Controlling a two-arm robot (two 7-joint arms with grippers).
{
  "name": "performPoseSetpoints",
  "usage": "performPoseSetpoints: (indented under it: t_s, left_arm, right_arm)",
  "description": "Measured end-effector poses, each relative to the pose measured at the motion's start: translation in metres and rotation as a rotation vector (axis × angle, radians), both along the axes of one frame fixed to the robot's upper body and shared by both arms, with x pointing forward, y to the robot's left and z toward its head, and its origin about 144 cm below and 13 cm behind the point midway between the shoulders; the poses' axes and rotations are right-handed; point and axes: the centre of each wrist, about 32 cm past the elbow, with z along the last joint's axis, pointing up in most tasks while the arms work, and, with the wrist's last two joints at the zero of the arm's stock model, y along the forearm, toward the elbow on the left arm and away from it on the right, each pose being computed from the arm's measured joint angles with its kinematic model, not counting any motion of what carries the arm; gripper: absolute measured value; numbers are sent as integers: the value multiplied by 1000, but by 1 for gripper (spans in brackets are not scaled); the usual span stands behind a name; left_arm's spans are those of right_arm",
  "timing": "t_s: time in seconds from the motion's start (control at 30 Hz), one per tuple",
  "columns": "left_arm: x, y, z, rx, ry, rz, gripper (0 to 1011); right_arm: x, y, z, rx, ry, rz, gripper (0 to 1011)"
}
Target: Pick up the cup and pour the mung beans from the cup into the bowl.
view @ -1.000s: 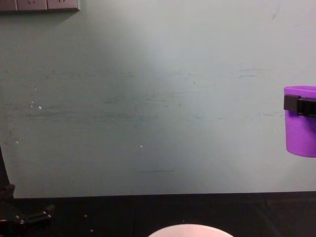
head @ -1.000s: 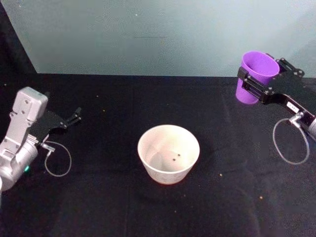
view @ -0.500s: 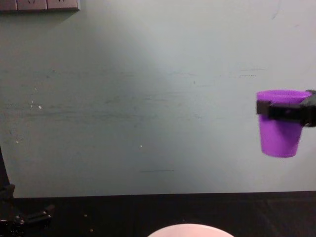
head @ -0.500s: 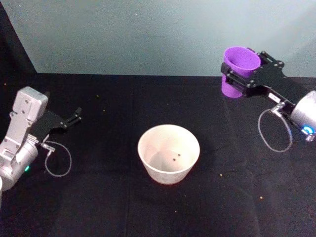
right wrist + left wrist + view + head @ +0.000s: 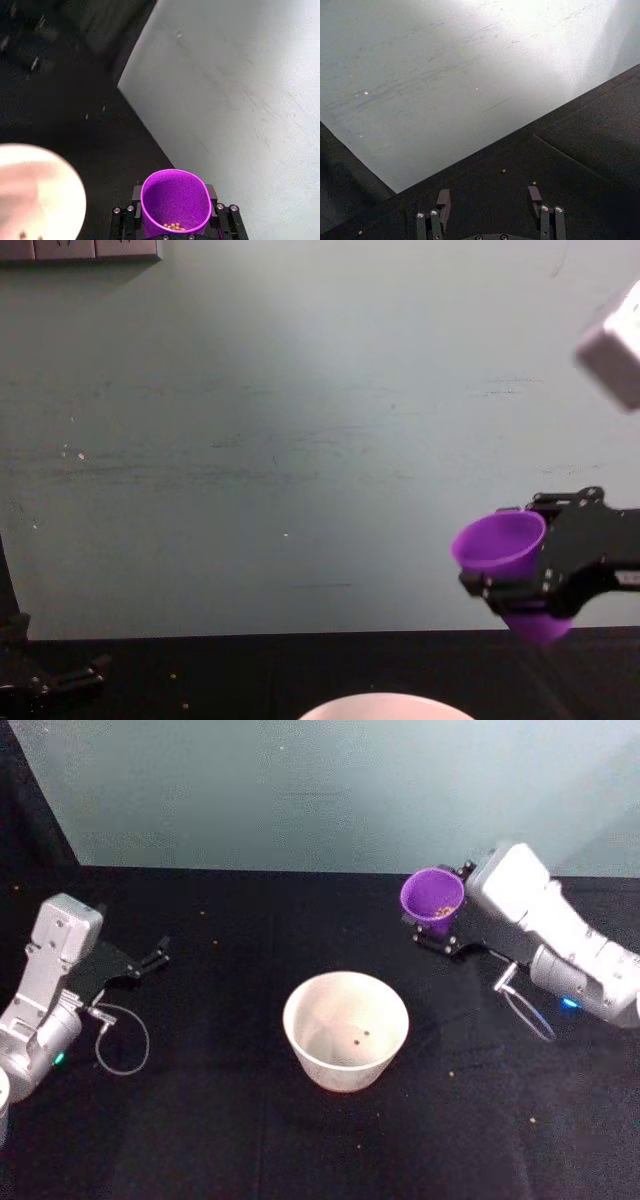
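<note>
The cup [image 5: 425,892] has swung nearer the bowl [image 5: 340,1070] and tilted; right jaws pinch it, left jaws spread, parked.

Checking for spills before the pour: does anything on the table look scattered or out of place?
A few stray grains lie on the black table right of the bowl, and two sit inside it. The cup, tilted in the right tool, holds its mung beans. The left tool is parked at left.

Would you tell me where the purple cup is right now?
In the head view, the purple cup hangs in the right gripper, right of and beyond the white bowl.
</note>
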Motion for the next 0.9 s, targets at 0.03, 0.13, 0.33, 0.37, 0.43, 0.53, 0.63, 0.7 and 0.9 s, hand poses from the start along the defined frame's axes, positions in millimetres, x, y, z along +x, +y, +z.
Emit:
performPoseSetpoints:
  t_s: [0.03, 0.13, 0.33, 0.37, 0.43, 0.53, 0.63, 0.7, 0.9]
  left_arm:
    - [0, 0, 0, 0, 0, 0, 1011]
    - [0, 0, 0, 0, 0, 0, 1011]
    - [0, 0, 0, 0, 0, 0, 1011]
    - [0, 0, 0, 0, 0, 0, 1011]
    - [0, 0, 0, 0, 0, 0, 1011]
    - [0, 0, 0, 0, 0, 0, 1011]
    - [0, 0, 0, 0, 0, 0, 1011]
    - [0, 0, 0, 0, 0, 0, 1011]
    - [0, 0, 0, 0, 0, 0, 1011]
  right_arm:
    - [-1, 2, 0, -31, -11, 4, 737]
    - [-4, 9, 0, -156, -57, 18, 737]
    - [-9, 19, 4, -305, -137, 42, 737]
    - [-9, 20, 4, -325, -148, 45, 737]
    - [-12, 24, 4, -379, -176, 53, 737]
    - [-15, 29, 5, -443, -211, 58, 737]
    - [-16, 32, 5, -480, -234, 62, 737]
    - [-18, 35, 6, -514, -256, 68, 737]
    - [-23, 44, 5, -627, -324, 83, 737]
